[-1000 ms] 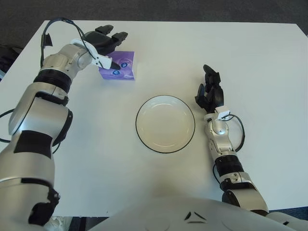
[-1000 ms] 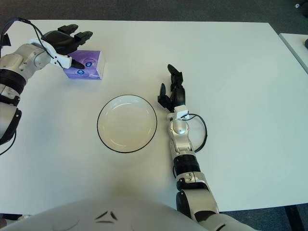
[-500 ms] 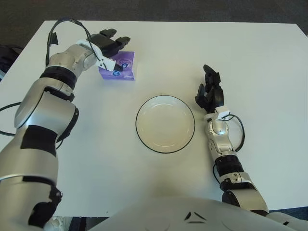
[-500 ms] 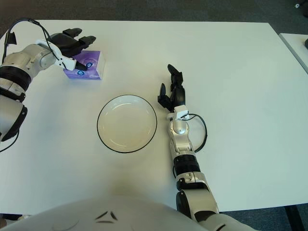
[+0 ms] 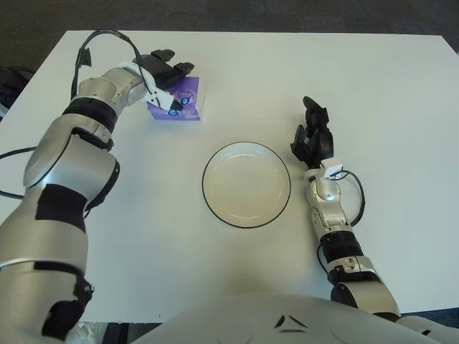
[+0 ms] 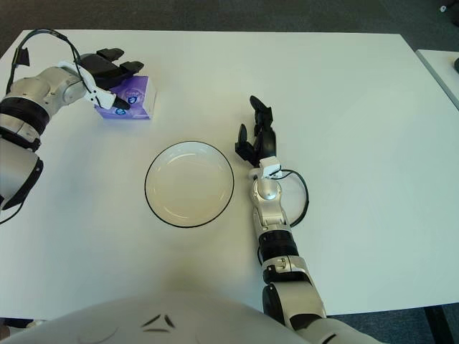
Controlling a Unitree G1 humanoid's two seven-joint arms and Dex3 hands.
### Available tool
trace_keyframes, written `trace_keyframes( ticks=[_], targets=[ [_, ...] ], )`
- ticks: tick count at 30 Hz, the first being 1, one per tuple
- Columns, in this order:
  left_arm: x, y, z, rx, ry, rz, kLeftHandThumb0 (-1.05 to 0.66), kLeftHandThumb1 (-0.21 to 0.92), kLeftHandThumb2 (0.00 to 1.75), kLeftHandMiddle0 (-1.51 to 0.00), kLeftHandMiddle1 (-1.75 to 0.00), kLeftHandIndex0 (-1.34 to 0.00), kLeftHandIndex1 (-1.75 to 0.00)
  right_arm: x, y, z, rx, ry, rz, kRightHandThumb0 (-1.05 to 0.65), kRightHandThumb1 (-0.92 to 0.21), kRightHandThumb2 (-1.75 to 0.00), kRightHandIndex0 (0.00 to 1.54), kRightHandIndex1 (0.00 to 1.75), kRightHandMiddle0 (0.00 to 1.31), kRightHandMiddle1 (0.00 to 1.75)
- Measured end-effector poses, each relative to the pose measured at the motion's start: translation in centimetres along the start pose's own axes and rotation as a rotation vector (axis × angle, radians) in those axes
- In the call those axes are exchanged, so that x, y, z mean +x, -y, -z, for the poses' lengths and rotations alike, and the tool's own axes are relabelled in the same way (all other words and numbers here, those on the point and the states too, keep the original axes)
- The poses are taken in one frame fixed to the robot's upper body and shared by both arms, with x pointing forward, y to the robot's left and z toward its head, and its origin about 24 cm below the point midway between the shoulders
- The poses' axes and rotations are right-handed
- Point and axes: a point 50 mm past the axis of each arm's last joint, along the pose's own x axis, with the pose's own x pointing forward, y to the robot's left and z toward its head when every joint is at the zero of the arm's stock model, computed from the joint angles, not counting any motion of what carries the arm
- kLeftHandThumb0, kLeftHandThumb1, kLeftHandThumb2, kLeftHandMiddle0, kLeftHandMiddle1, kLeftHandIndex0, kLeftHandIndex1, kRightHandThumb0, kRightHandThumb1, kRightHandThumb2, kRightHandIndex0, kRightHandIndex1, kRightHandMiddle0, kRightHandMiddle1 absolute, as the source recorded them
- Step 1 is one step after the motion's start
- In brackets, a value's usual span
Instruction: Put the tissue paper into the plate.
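Note:
A purple tissue pack point(image 5: 181, 102) lies on the white table at the far left. My left hand point(image 5: 166, 77) hovers over its left half, black fingers spread beyond its far edge and the thumb at the near edge, not closed around it. A round white plate point(image 5: 246, 184) with a dark rim sits empty at the table's middle. My right hand point(image 5: 310, 137) shows just to the right of the plate, fingers loosely curled and pointing away from me, holding nothing.
The white table point(image 5: 387, 93) stretches wide to the right and behind the plate. A dark floor lies beyond its far edge. A second white surface point(image 6: 439, 68) shows at the right edge.
My left hand has turned slightly over the tissue pack, its fingers still spread. The pack, the plate and my right hand have not moved.

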Motion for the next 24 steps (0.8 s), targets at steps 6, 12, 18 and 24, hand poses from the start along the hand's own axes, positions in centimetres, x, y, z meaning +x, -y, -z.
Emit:
trace_keyframes(
  ticks=[6, 12, 18, 24],
  targets=[
    [0.17, -0.14, -0.09, 0.012, -0.007, 0.007, -1.05, 0.92, 0.30, 0.00, 0.00, 0.00, -0.05, 0.00, 0.00, 0.02, -0.001, -0.002, 0.000, -0.60, -0.92, -0.85, 0.26, 0.07, 0.00, 0.60],
    [0.29, -0.01, -0.30, 0.007, -0.003, 0.026, -1.05, 0.92, 0.24, 0.00, 0.00, 0.00, -0.08, -0.01, 0.01, 0.04, -0.001, -0.004, 0.002, -0.60, -0.92, -0.85, 0.27, 0.07, 0.00, 0.60],
    [0.37, 0.05, -0.46, -0.006, 0.002, 0.063, -1.05, 0.92, 0.24, 0.00, 0.00, 0.00, -0.06, -0.01, 0.02, 0.04, -0.002, -0.005, 0.004, -0.60, -0.92, -0.85, 0.27, 0.07, 0.00, 0.61],
    [0.41, 0.01, -0.54, -0.029, 0.005, 0.095, -1.05, 0.92, 0.21, -0.01, 0.00, 0.00, -0.06, -0.02, 0.00, 0.03, -0.001, -0.004, 0.008, -0.58, -0.92, -0.86, 0.28, 0.07, 0.00, 0.62]
  ],
)
